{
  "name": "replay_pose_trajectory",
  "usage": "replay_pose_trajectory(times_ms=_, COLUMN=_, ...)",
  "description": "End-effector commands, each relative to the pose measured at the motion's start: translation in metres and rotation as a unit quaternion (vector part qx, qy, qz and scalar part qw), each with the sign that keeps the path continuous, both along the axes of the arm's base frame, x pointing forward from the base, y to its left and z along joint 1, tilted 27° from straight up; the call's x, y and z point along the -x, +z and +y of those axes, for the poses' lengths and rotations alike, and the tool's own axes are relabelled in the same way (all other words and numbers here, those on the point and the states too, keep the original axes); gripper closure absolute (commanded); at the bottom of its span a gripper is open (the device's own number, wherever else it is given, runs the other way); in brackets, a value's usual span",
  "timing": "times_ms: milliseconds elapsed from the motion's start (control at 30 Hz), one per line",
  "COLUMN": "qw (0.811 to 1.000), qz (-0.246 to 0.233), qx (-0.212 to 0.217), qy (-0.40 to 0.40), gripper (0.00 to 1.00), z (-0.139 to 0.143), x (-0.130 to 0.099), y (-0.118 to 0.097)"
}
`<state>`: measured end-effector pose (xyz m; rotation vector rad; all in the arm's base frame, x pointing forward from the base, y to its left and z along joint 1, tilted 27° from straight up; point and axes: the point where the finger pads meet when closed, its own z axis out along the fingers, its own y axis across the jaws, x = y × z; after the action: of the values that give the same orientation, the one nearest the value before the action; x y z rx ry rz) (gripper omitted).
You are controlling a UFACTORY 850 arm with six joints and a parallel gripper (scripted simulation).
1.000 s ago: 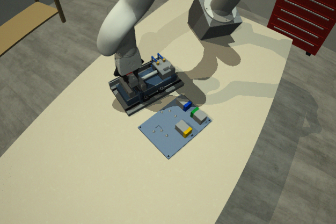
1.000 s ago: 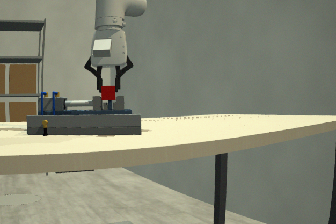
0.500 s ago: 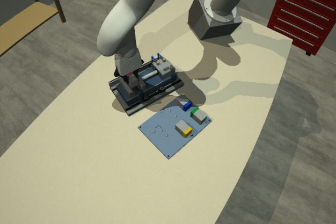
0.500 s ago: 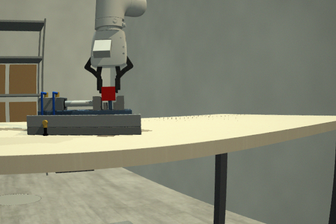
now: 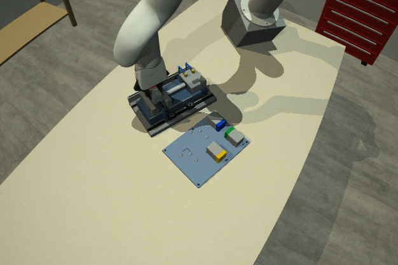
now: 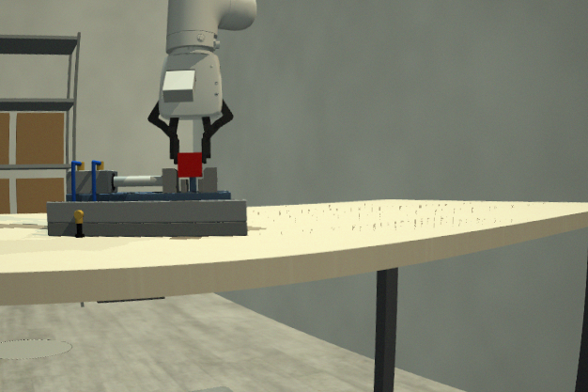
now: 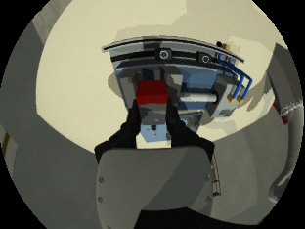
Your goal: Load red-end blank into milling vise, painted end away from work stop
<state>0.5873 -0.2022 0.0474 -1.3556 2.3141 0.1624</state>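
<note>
- Pinching the red-ended blank (image 5: 156, 95) (image 6: 190, 164) (image 7: 152, 93), the tool (image 5: 153, 91) (image 6: 191, 155) (image 7: 152, 105) stands above the milling vise (image 5: 180, 107) (image 6: 147, 217) (image 7: 193, 73).
- Beneath the tool, the blank's lower part sits between the fixed jaw (image 5: 148, 103) (image 6: 208, 180) (image 7: 128, 87) and the moving jaw (image 5: 166, 98) (image 6: 169, 180) (image 7: 173, 80); contact with either is hard to tell.
- Beside the tool, past the moving jaw, stands the hosed block (image 5: 192, 80) (image 6: 97, 181) (image 7: 225, 95).
- Well apart, blue, green and yellow-ended blanks rest on the infeed plate (image 5: 183, 168).

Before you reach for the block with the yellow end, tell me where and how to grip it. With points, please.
Come from above and pinch the long grey sides of the yellow-ended block (image 5: 213, 149) near mid-length. It lies flat on the blue plate (image 5: 180, 168), with room beside both sides, so the tool should fit.
</note>
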Motion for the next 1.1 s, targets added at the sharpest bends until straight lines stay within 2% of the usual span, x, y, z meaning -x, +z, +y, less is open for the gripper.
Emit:
replay_pose_trajectory(times_ms=0, qw=1.000, qz=-0.001, qx=0.000, qy=0.000, gripper=1.00, z=-0.0001, x=-0.0013, y=0.0013)
replay_pose_trajectory(times_ms=1067, qw=1.000, qz=-0.001, qx=0.001, qy=0.000, gripper=1.00, z=0.0029, x=-0.0054, y=0.0035)
